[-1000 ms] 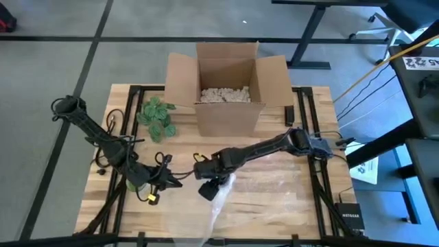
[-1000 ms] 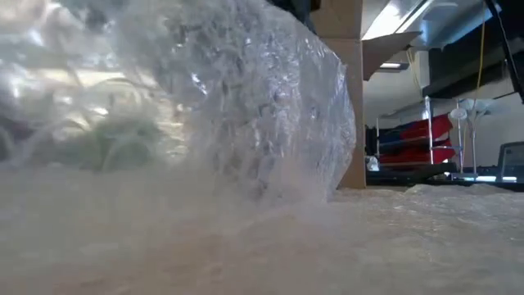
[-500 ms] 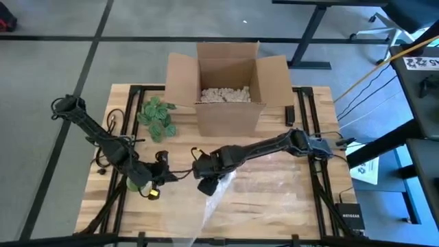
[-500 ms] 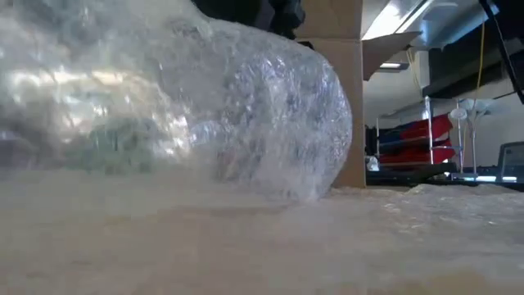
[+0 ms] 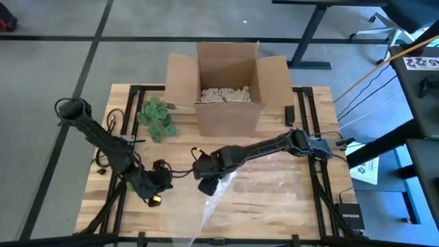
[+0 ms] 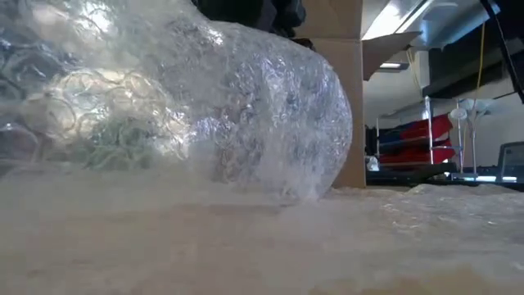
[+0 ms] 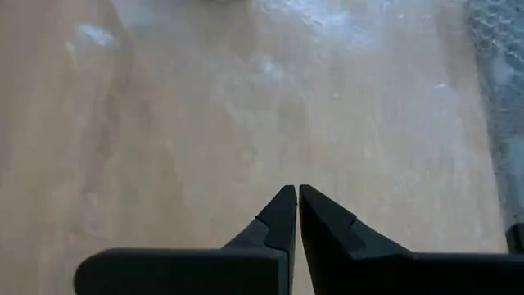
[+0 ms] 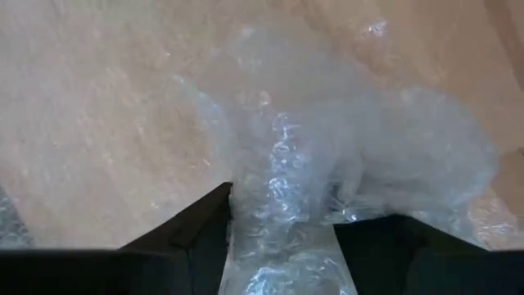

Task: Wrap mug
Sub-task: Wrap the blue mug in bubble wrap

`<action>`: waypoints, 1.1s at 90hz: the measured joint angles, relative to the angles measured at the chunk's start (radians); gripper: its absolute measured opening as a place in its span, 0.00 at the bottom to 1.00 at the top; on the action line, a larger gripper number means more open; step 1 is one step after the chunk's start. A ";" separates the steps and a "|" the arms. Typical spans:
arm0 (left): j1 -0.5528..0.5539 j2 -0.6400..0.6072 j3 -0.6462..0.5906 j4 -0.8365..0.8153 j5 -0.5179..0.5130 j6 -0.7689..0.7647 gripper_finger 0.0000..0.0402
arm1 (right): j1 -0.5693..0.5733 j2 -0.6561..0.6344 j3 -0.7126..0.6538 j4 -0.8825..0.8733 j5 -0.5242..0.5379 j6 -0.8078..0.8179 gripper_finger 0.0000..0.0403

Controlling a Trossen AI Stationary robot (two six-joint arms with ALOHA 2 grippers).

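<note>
Your right claw (image 5: 208,186) is gripping the bubble wrap (image 5: 264,186), sitting in front of the cardboard box (image 5: 228,89) and a little to its left side on the bench (image 5: 322,216). In the right wrist view the two dark fingers (image 8: 199,232) are pinching a bunched fold of the bubble wrap (image 8: 282,205) between them, with the rest of the sheet billowing out over the wood beyond. From above, the sheet is spreading flat across the bench in front of the box and toward its right, while a gathered strip is trailing from the claw down to the bench's front edge.

Your left claw (image 5: 156,184) is sitting farther left of the box than the right claw, just beside it but not touching it. In the left wrist view its fingers (image 7: 282,215) are pressed together with nothing between them, pointing at wood covered by the clear wrap, which spreads across most of the view.

In the low view the wrap (image 6: 205,106) is ballooning up as a rounded mass with the box (image 6: 344,98) standing behind it. Something greenish is showing blurred through the plastic; you cannot tell whether that is the mug, and no mug is showing clearly in any view.

A green leafy plant (image 5: 157,116) is lying on the bench just left of the box, and pale packing fill (image 5: 224,95) is sitting inside the box.
</note>
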 joint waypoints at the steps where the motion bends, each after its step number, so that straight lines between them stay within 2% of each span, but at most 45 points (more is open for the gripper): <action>1: -0.002 0.005 0.000 0.011 0.000 -0.003 0.00 | 0.000 0.000 0.000 0.000 0.002 0.000 0.47; 26: -0.073 0.108 0.000 0.259 -0.001 -0.114 0.00 | -0.007 -0.002 0.001 0.002 0.047 0.023 0.47; 45: -0.168 0.269 0.002 0.491 -0.026 -0.207 0.00 | -0.007 -0.002 0.002 0.005 0.064 0.026 0.47; 56: -0.215 0.356 0.059 0.502 -0.061 -0.240 0.00 | -0.007 -0.003 -0.014 0.026 0.057 0.037 0.47; 78: -0.250 0.450 0.161 0.498 -0.069 -0.224 0.00 | -0.006 -0.004 -0.022 0.035 0.048 0.050 0.47; 99: -0.260 0.512 0.189 0.533 0.001 -0.231 0.07 | -0.007 -0.004 -0.023 0.052 0.048 0.051 0.47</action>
